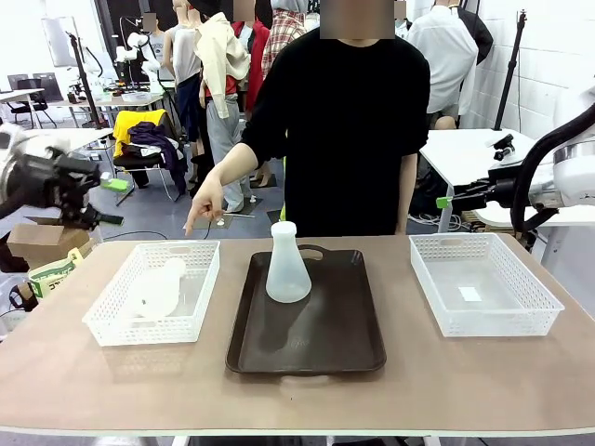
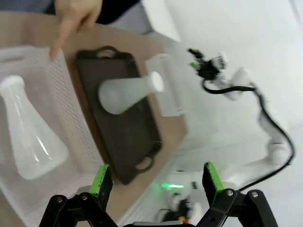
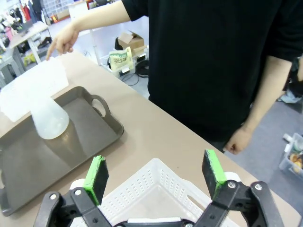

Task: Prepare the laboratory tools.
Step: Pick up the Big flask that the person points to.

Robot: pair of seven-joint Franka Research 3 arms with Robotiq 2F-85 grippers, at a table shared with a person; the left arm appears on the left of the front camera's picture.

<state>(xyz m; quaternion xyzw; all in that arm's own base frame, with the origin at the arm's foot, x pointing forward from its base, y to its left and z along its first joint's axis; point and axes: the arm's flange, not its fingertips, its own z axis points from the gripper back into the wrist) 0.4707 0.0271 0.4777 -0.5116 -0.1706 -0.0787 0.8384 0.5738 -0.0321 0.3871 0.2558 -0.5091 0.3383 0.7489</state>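
Left pincer (image 2: 156,183) is wide open and empty, raised off the surface (image 1: 93,390); right pincer (image 3: 155,176) is equally spread near the right basket (image 1: 535,302). One flask (image 1: 287,265) stands upright on the brown tray (image 1: 316,348). The other flask (image 1: 158,290) lies in the left basket (image 1: 112,323), below the person's pointing hand (image 1: 204,206).

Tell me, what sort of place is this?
Probably a robotics test lab: the left gripper and right gripper hang open beside a table where a flask stands on a brown tray, with a person standing opposite.
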